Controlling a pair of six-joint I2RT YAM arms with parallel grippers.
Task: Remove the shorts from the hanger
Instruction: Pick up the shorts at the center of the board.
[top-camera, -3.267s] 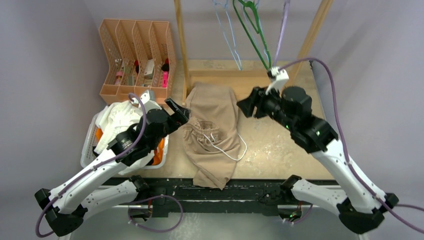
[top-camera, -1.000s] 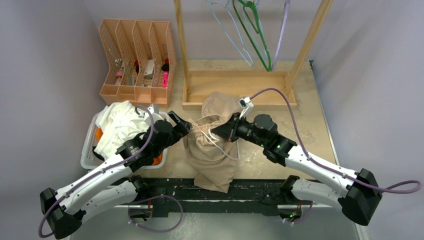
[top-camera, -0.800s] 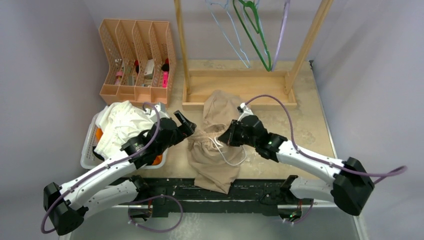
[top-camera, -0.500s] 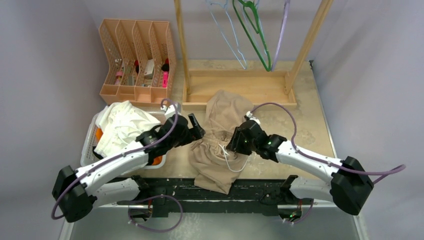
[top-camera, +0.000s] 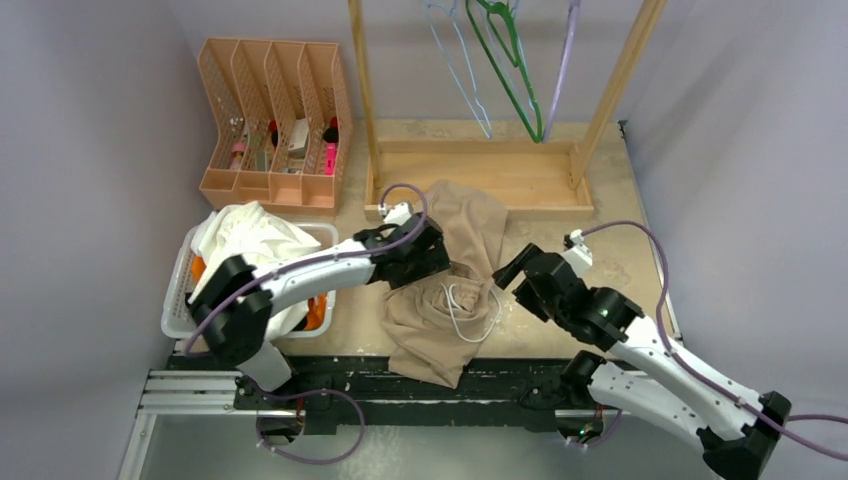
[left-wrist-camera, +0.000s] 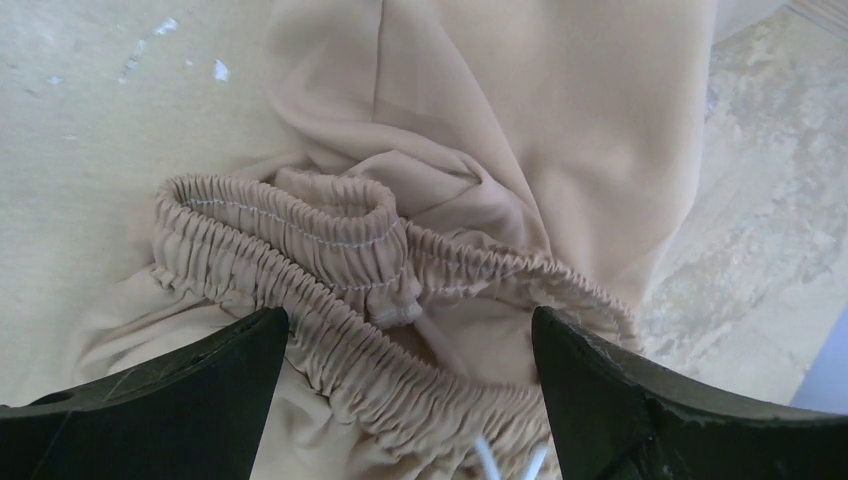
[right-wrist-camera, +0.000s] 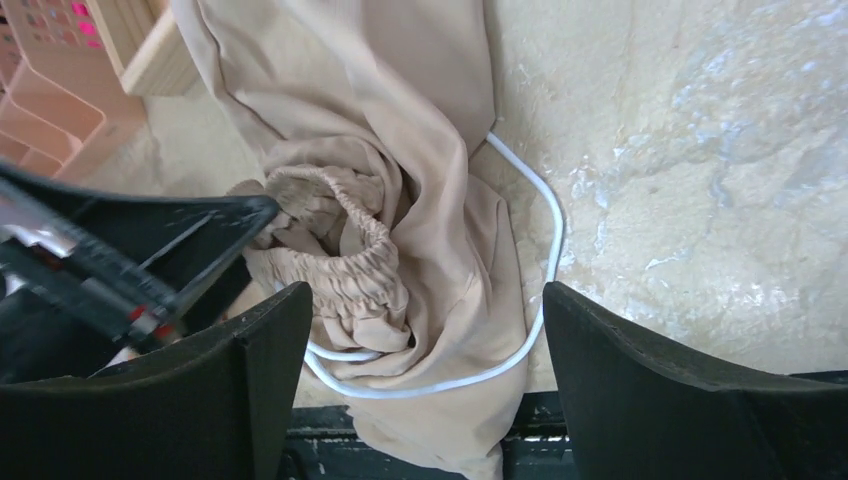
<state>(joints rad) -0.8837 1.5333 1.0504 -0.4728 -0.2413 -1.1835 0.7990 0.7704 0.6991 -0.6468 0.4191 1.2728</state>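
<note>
Beige shorts lie crumpled on the bench, off the rack. The left gripper is open over the elastic waistband; contact with the cloth cannot be confirmed. The right gripper is open and empty beside the shorts. Step in hand: regrasp. The next move calls for closing on the waistband and lifting.

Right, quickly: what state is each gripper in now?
Left gripper: open, holding nothing, over the beige shorts.
Right gripper: open, holding nothing.

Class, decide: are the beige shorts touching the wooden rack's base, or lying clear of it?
Touching. The top external view shows the beige shorts draped over the front rail of the wooden rack base, hiding part of it.
</note>
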